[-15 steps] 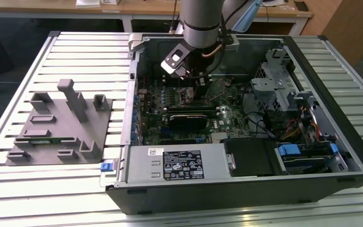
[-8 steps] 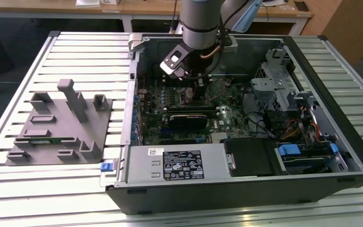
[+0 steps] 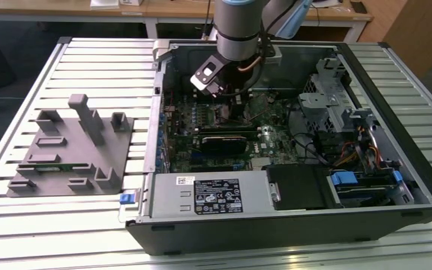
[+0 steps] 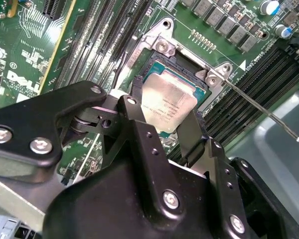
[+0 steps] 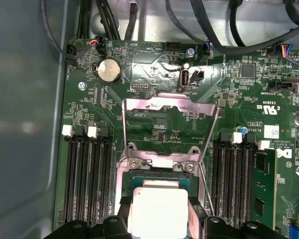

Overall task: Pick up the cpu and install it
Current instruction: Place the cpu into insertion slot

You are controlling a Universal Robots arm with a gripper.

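The cpu (image 4: 169, 97), a flat square chip with a silvery top, lies level over the open black motherboard socket (image 4: 162, 46). My gripper (image 4: 164, 113) reaches down inside the computer case, its two black fingers (image 4: 135, 107) pressed against opposite edges of the chip. In the first wrist view the cpu (image 5: 157, 205) glares bright between the fingers of the gripper (image 5: 157, 226), just beside the socket's hinged metal load plate (image 5: 164, 104), which is swung open. In the exterior view the gripper (image 3: 233, 109) hangs over the middle of the motherboard (image 3: 265, 135).
The socket's thin release lever (image 4: 259, 107) sticks out to one side. Memory slots (image 5: 87, 179) flank the socket on both sides. A grey fixture with upright blocks (image 3: 73, 146) lies on the slatted table at the exterior view's left. The case's walls, drive cage (image 3: 336, 107) and power supply (image 3: 208, 194) hem in the arm.
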